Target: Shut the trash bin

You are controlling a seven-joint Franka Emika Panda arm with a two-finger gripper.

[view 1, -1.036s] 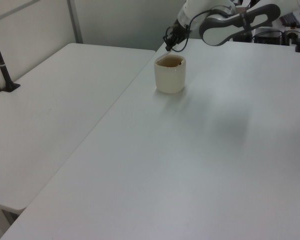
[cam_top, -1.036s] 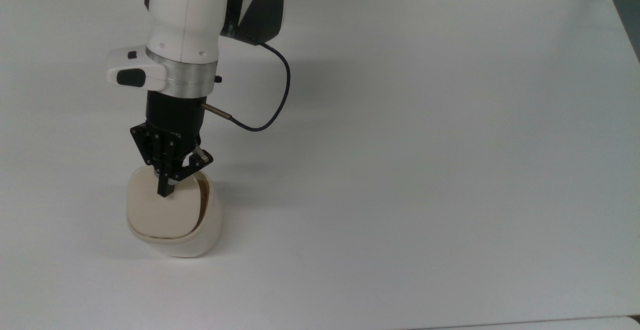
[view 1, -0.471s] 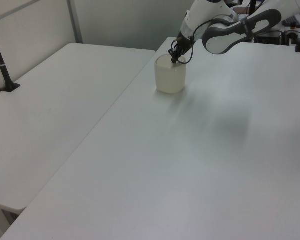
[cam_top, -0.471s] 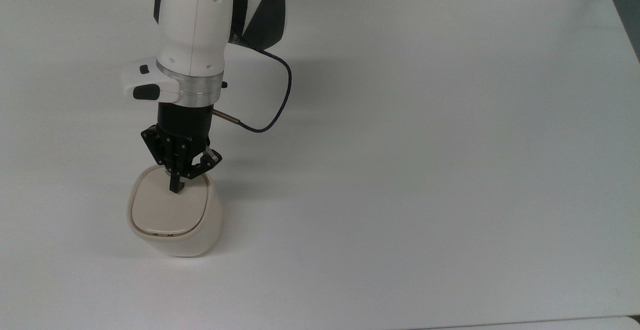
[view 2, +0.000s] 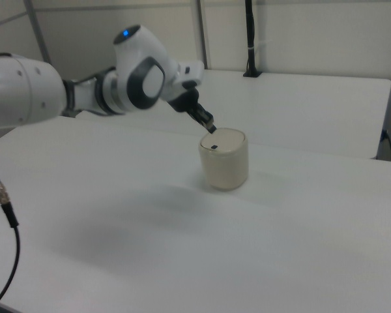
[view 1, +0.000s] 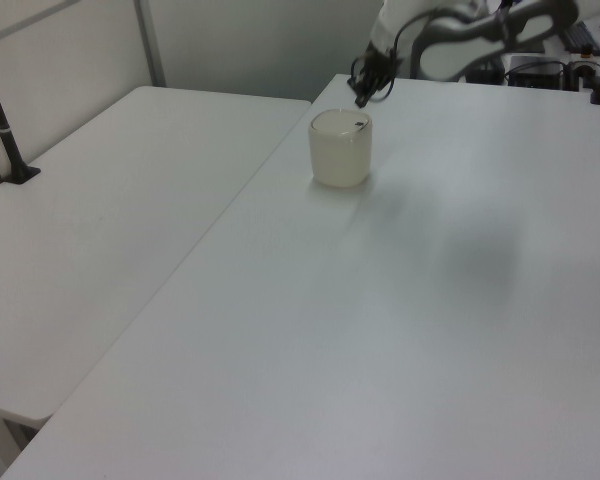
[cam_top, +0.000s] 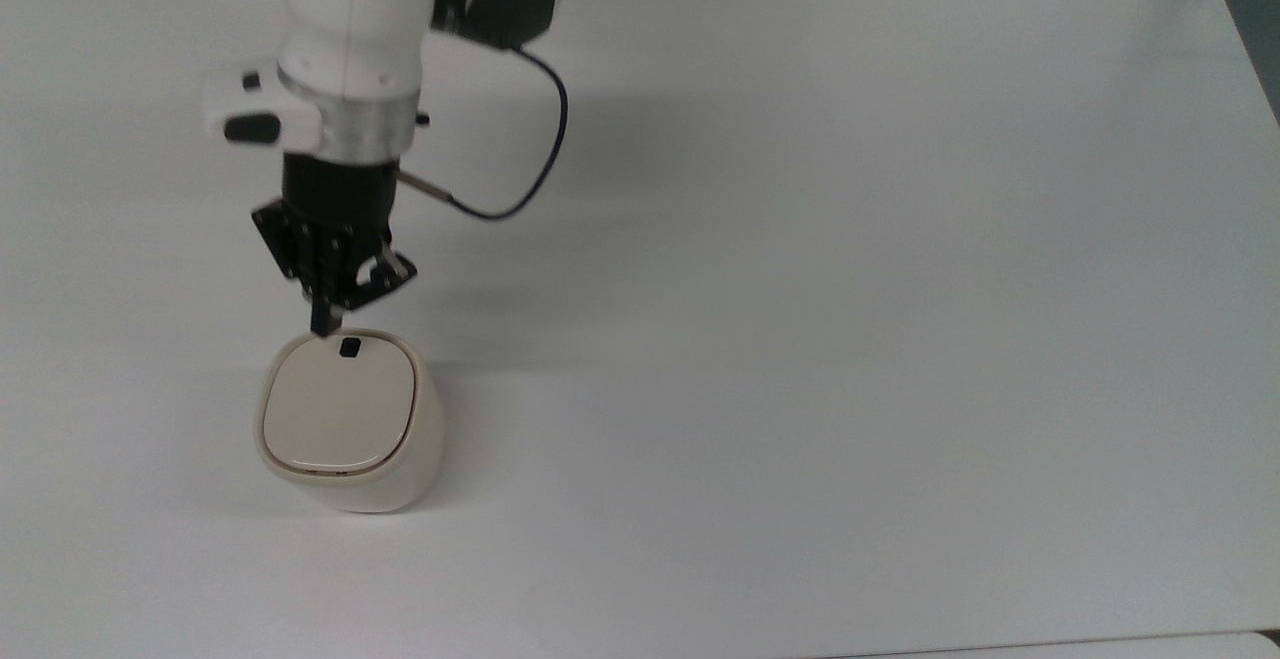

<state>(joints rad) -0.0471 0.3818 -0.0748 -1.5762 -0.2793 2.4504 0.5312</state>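
One table (cam_top: pixel 850 339) carries your bin (cam_top: pixel 349 421), which sits near the top view's left, its lid (cam_top: pixel 338 407) now flat and flush where a second ago it was tilted with a dark gap open along one side. Your gripper (cam_top: pixel 326 324), pressing on that lid half a second back, has lifted clear and hangs just past the latch (cam_top: pixel 350 347), fingers together and holding nothing.
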